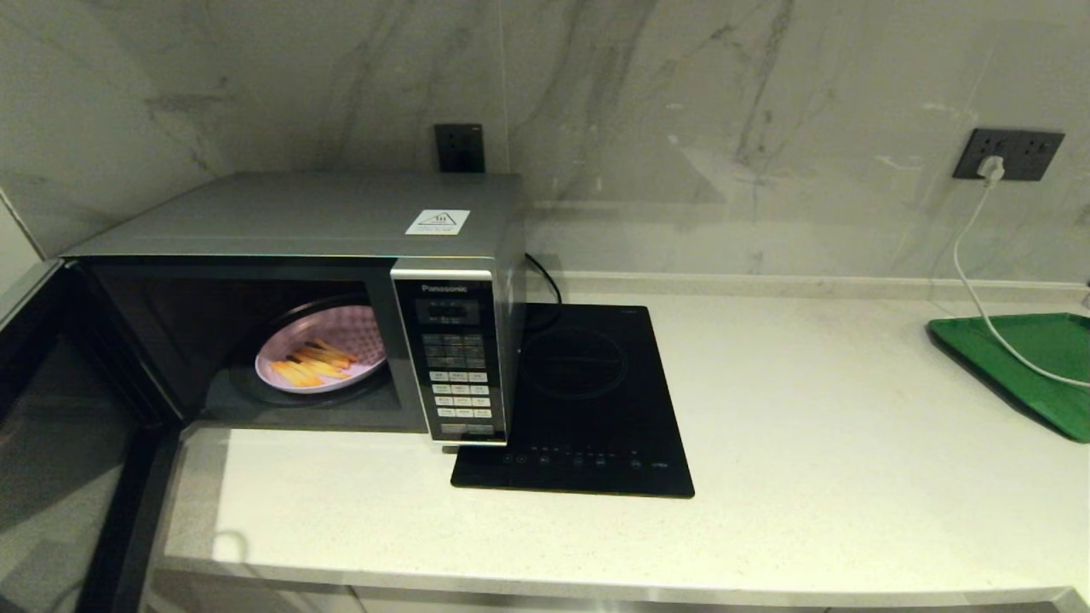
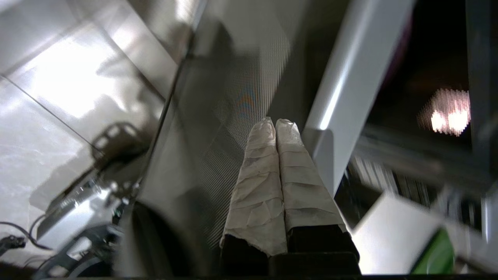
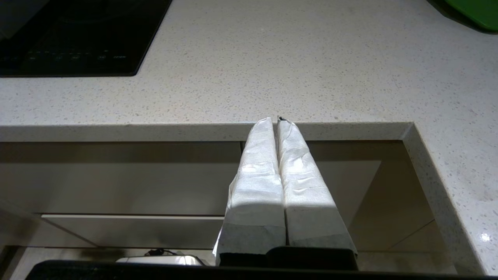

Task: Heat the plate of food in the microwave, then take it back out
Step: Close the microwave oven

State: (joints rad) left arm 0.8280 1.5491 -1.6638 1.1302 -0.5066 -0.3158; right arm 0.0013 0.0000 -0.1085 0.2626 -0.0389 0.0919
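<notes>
The plate of food (image 1: 322, 360) is seen inside the microwave (image 1: 341, 281), whose door (image 1: 51, 409) hangs open. The left gripper (image 2: 275, 123) is pressed closed against the door; the right gripper (image 3: 274, 121), closed and empty, is parked in front of the counter (image 3: 291, 77). A glancing push could slip off, leaving the door ajar.

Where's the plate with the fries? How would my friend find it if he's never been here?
Look for the big silver microwave at the left end of the white counter; its door hangs open. Inside sits the plate of food. It is the only round, pale lilac thing there, holding thin orange-yellow fries, unlike the flat black cooktop beside the microwave or the green tray far right.
</notes>
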